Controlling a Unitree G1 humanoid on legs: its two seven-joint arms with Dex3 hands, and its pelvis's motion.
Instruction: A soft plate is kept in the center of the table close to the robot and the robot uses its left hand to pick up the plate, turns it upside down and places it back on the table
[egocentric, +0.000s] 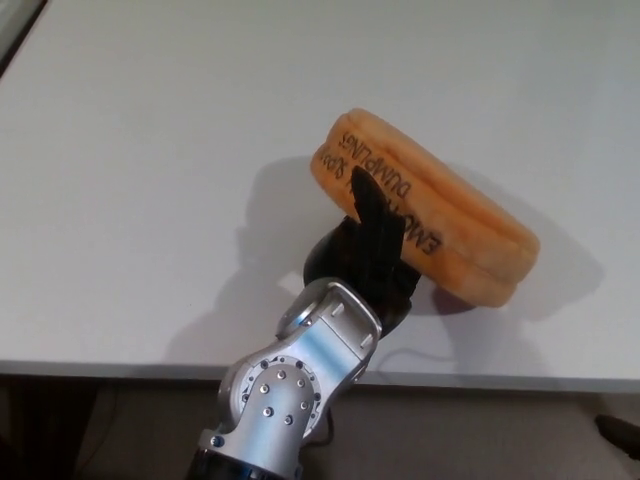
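The soft orange plate (430, 205) is a thick round cushion with dark lettering on its rim. It is held tilted above the white table (150, 150), its near edge raised and its lettered side wall facing me. My left hand (365, 255) is shut on that near rim, one black finger lying across the lettering and the rest tucked underneath. The silver wrist and forearm (295, 385) rise from the bottom of the head view. The plate's underside is hidden.
The table's front edge (120, 368) runs along the bottom of the picture, with dark floor below it. A dark strip (15, 25) shows at the top left corner. A small dark object (620, 432) shows at the bottom right.
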